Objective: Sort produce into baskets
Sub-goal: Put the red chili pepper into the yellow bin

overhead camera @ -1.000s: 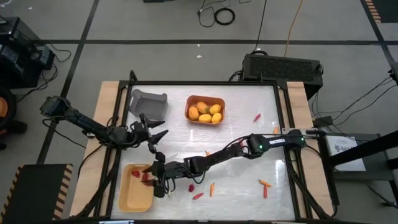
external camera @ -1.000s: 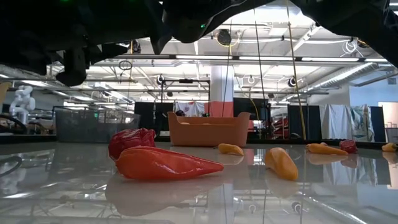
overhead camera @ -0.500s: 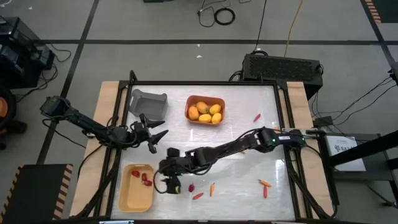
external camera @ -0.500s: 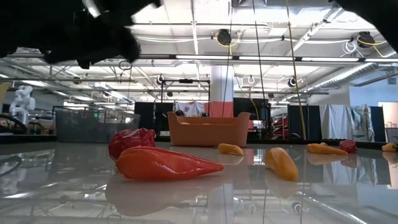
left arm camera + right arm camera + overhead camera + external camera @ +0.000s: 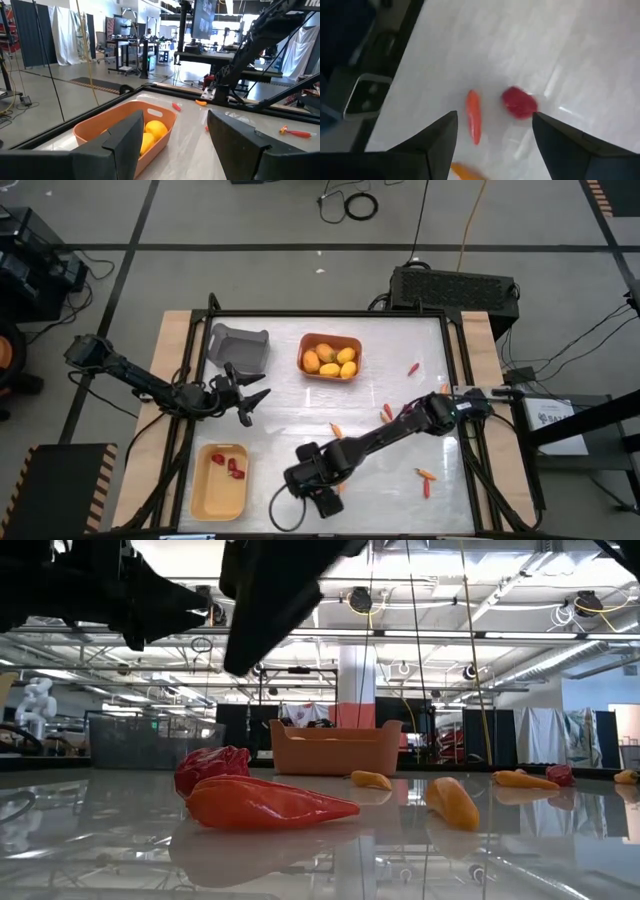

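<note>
The glossy white counter (image 5: 300, 415) with pale wooden edges carries a grey angular plastic bin (image 5: 238, 344), an orange bin (image 5: 330, 356) of yellow fruits, a pale yellow bin (image 5: 220, 482) and scattered small orange and red peppers (image 5: 426, 474).

My two arms, seen from above. Both are dark, slender and built of jointed segments, each mounted at a table edge. My left arm (image 5: 140, 383) ends in a black gripper (image 5: 252, 402) with two pointed fingers. My right arm (image 5: 385, 437) carries a small green light near its upper joint and a white band by its base; its gripper (image 5: 322, 502) is a blocky black unit. A thin dark cable loops from it. In my wrist views, my fingers (image 5: 239, 140) appear as broad, flat, matte black plates with angular edges (image 5: 567, 141).
</note>
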